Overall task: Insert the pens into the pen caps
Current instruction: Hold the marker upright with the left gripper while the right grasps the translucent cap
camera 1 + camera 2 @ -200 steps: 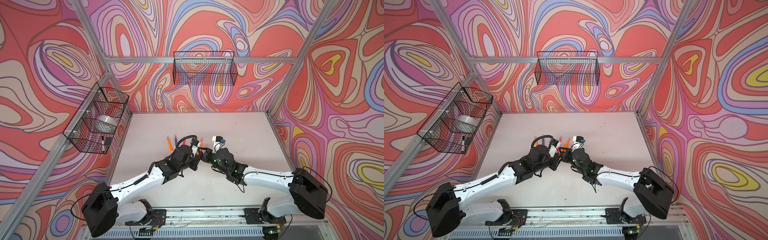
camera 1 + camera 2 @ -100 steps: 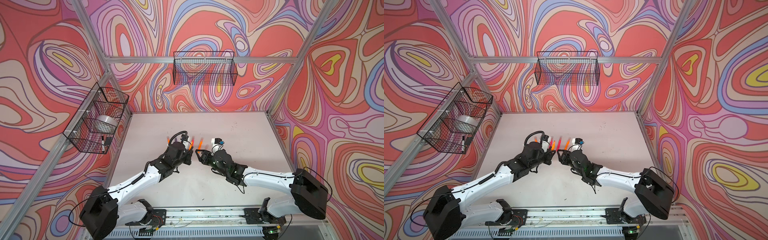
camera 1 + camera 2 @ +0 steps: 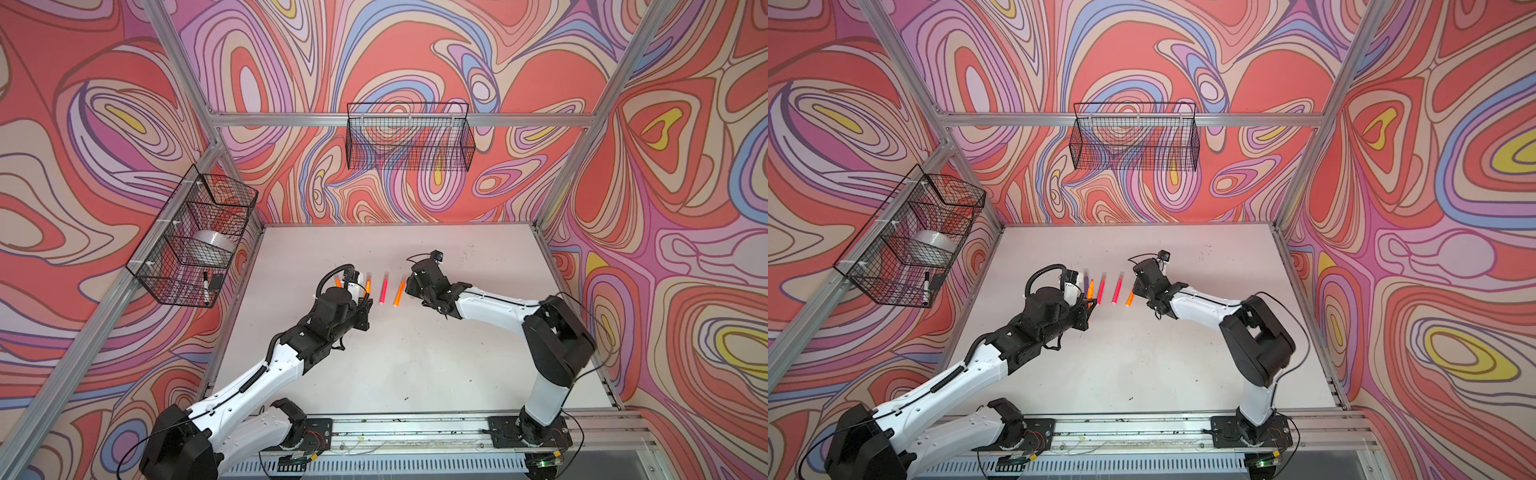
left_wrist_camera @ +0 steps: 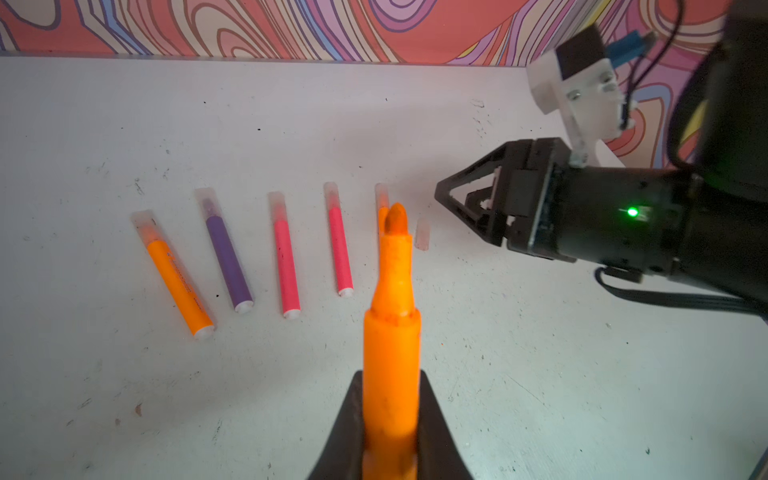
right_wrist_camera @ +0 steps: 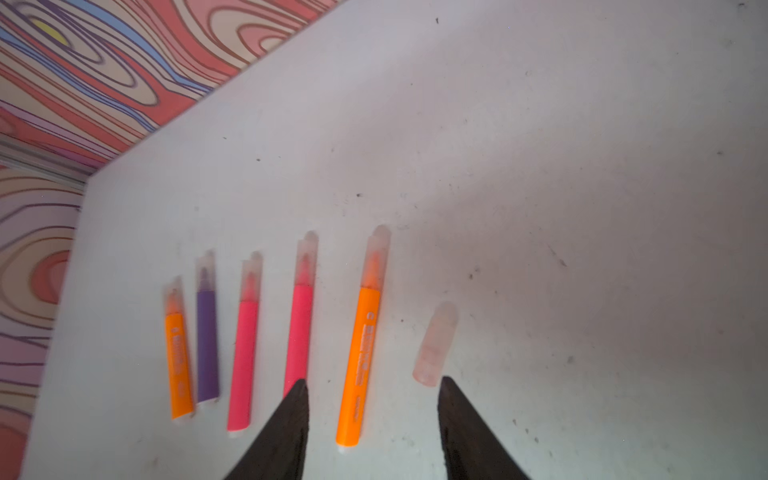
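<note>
Clenched left jaws are closed around the barrel of an uncapped orange marker pen (image 4: pixel 392 332), with its pointed felt tip projecting ahead toward 12 o'clock. The right jaws are released and empty. They are held low over the white counter (image 3: pixel 415 365), just short of a loose translucent pale-pink plastic cap (image 5: pixel 435 345).

A row of five capped pens (image 5: pixel 244 357) (two orange, two pink-red, one purple) is laid toward 12 o'clock of the counter's middle. The loose cap lies flat at the 3 o'clock end of that row, just beside the capped orange pen (image 5: pixel 360 365) and apart from it. In both top views it is hidden by the right arm.

The step in hand is judged to be the pickup of the loose cap, the last one to be fitted.

1. The right jaws appear centred nearer the capped orange pen than the cap. A shift toward 3 o'clock is advised before closing.
2. The cap should be gripped near its rounded closed end, so that the open mouth is left free.
3. Closing force should be kept light. The thin tube is likely to deform or be flicked away.
4. The cap axis should be aligned with the pen tip before any push is applied.
5. Pressing should be continued until the cap is seated against the barrel shoulder.
</note>
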Action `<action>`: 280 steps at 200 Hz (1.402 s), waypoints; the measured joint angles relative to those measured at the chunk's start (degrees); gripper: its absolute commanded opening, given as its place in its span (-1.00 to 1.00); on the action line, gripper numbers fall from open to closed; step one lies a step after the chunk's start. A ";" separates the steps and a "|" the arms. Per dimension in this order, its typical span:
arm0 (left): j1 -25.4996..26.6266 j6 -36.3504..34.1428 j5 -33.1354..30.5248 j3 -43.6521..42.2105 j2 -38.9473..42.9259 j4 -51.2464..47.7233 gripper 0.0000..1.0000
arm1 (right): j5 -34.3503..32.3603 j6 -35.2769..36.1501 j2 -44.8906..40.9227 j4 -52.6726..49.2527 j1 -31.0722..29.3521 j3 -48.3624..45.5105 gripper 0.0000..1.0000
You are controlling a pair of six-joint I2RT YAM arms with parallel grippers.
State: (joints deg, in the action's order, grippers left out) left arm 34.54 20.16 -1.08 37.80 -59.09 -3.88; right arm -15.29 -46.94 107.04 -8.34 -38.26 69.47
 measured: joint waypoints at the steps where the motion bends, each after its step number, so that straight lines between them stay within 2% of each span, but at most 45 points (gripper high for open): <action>1: 0.00 -0.02 0.00 0.00 0.00 -0.04 -1.00 | 0.00 0.04 0.24 -0.20 0.00 0.20 -0.01; 51: 0.00 -0.24 0.04 -0.09 0.02 -0.61 -1.00 | -1.77 2.97 7.87 -9.75 0.70 6.51 -0.06; 129: 0.00 -0.42 0.68 -0.09 -0.68 -0.63 -1.00 | -2.14 5.35 12.98 -14.47 0.79 12.28 -0.22; 189: 0.00 -0.42 1.07 -0.09 -0.68 -0.63 -1.00 | -3.41 6.08 15.26 -16.52 0.83 15.06 -0.44; 280: 0.00 -0.55 2.58 -0.09 -0.66 -0.63 -1.00 | -3.43 5.64 14.95 -14.69 0.85 13.97 -0.84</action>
State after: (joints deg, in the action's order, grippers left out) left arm 34.54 19.62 1.50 37.71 -59.75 -4.51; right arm -18.72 -41.30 121.99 -23.03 -37.41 83.44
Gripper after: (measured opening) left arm 0.169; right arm 0.154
